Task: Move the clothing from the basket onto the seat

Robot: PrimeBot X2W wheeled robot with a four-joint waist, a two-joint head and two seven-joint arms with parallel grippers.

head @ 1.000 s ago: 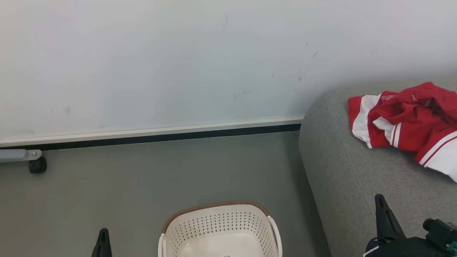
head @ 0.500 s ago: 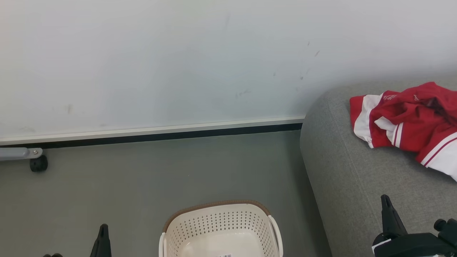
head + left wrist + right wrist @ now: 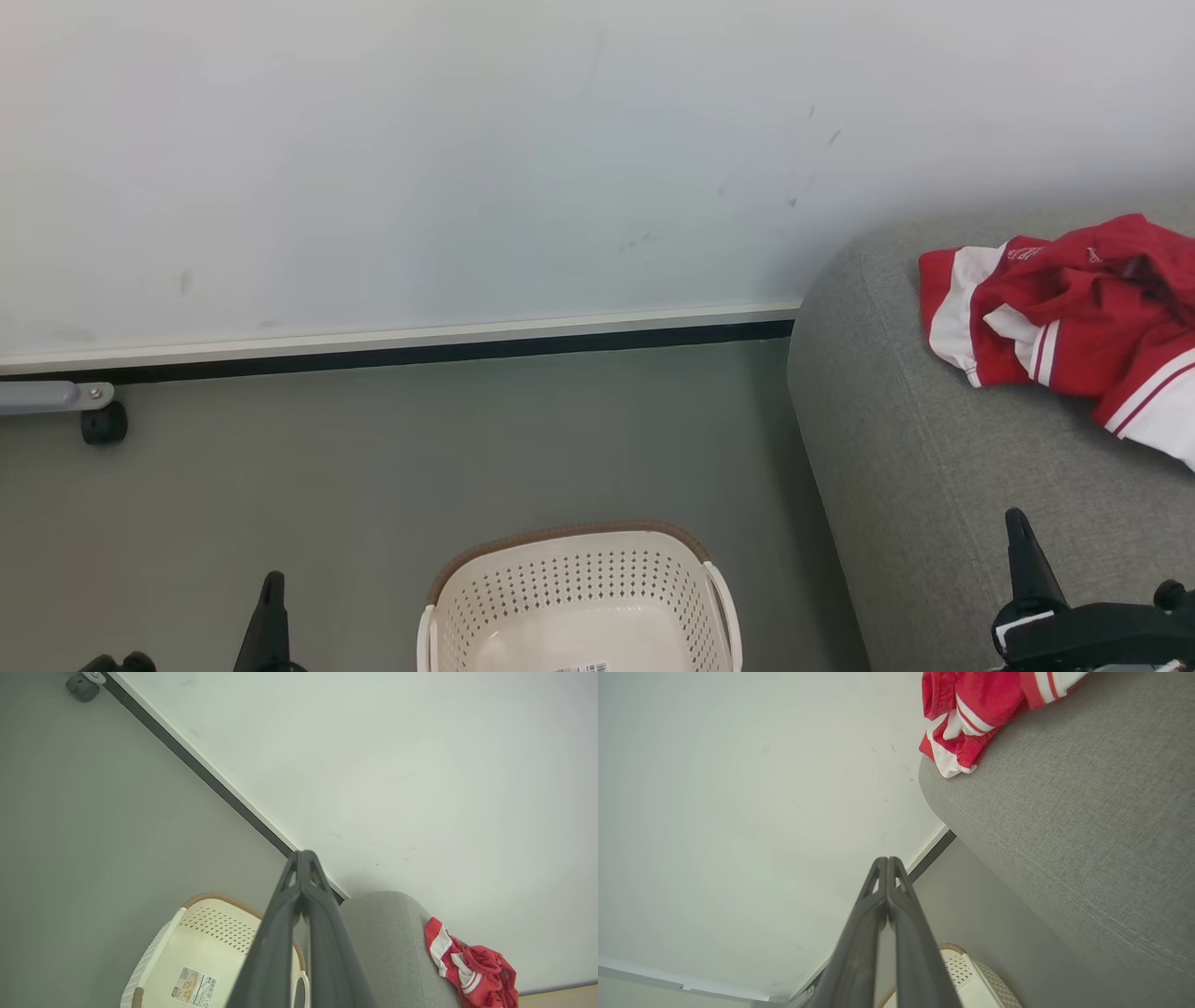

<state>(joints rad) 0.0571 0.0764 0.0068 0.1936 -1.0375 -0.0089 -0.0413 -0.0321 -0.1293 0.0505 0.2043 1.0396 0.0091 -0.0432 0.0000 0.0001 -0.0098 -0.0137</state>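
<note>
The left fingers (image 3: 280,938) and the right fingers (image 3: 864,947) are each pressed together tip to tip, holding nothing. The clothing (image 3: 1064,317) lies bunched on the seat (image 3: 915,467), and the basket (image 3: 579,583) on the floor (image 3: 373,467) just beside it looks empty but for a label (image 3: 196,987), though its near part is hidden, so the task seems not yet done. Bare floor lies open between basket and wall (image 3: 467,187); the garment's white hem sits close to the seat's rounded end and might slip off.
</note>
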